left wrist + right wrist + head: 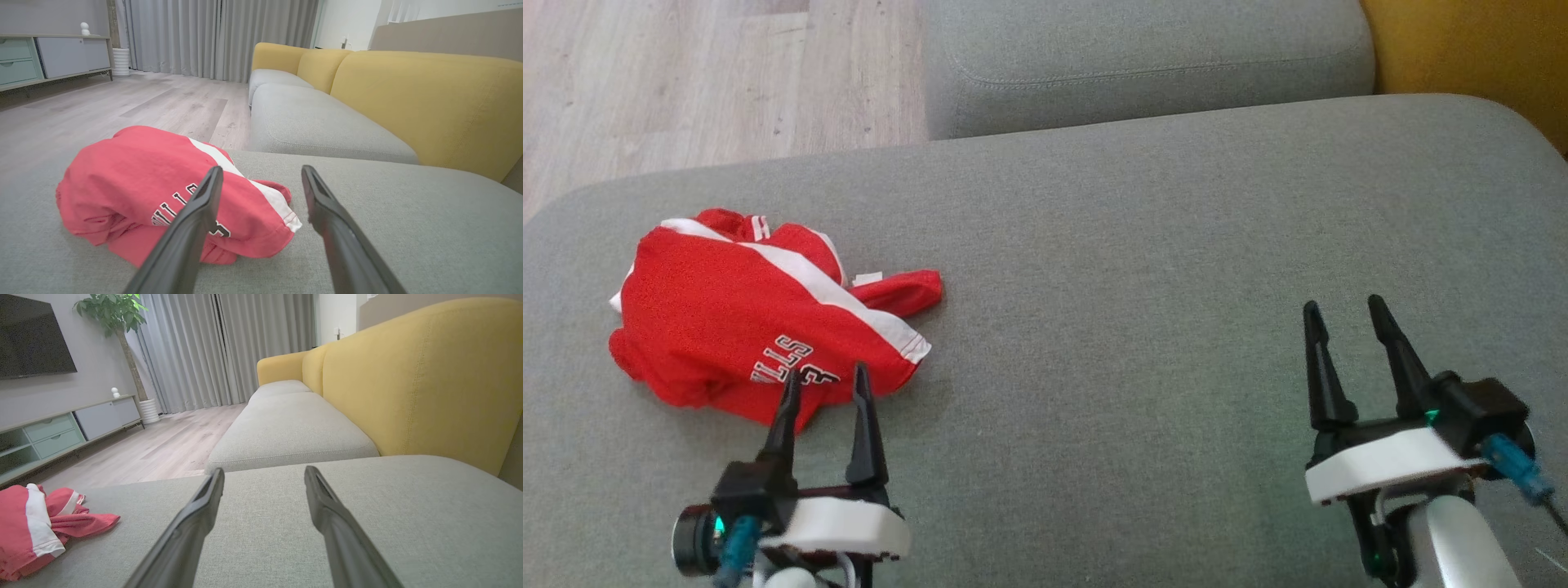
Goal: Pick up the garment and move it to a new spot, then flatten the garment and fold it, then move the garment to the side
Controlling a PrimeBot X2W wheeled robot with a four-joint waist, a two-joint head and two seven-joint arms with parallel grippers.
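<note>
Plainly the red garment has not yet been picked up. It lies crumpled in a loose heap on the near-left part of the grey seat cushion. Its white side stripes and black-outlined white lettering show, and one red flap pokes out to the right. Nothing holds it, and no part of it looks spread flat or deliberately folded.

The left gripper sits at the heap's near edge, its fingers spread wide and pointing away from the robot. In the head view its tips overlap the garment's near hem. In the left wrist view one finger crosses in front of the lettering, while the other points past the heap's right edge at bare cushion. Whether a fingertip touches the cloth I cannot tell, but nothing is pinched. The right gripper is well apart on the near right, over bare cushion, its jaws likewise wide and holding nothing.

Farther out are a second grey cushion at the far side, a yellow backrest at the far right and a pale wooden floor at the far left.

By my reading the task is at its very start. Lifting, carrying to a new spot, flattening, folding and the final move aside all remain. The broad bare stretch in the middle of the cushion looks like a suitable place to lay the garment out.
</note>
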